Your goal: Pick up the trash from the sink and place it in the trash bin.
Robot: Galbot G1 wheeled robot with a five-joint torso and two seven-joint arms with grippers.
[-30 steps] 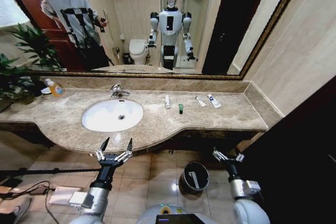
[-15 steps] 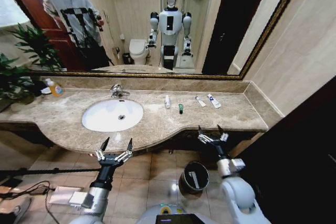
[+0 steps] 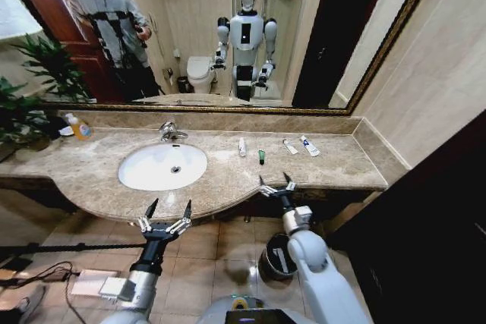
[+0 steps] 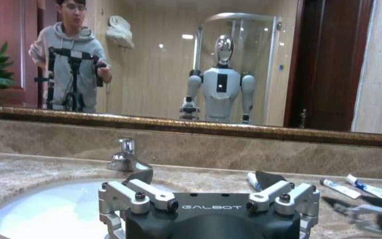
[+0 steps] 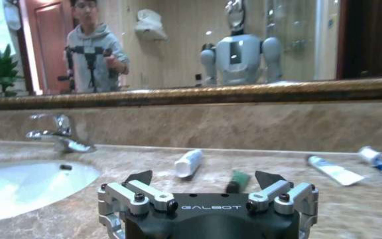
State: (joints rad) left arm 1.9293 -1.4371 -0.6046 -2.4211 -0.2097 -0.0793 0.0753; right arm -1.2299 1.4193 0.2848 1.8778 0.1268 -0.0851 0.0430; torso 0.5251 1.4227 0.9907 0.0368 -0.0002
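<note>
The white oval sink is set in the marble counter. Right of it on the counter lies the trash: a white tube, a dark green piece and two more white tubes. My right gripper is open at the counter's front edge, just short of the green piece and the white tube. My left gripper is held open above counter height in front of the sink. The black trash bin stands on the floor, partly hidden behind my right arm.
A chrome faucet stands behind the basin. An orange soap bottle and a plant are at the far left. A large mirror runs along the back wall. Cables and a white box lie on the floor to the left.
My right arm has risen from beside the bin and swung left and forward to the counter edge, its gripper staying open. The left arm has not moved.
</note>
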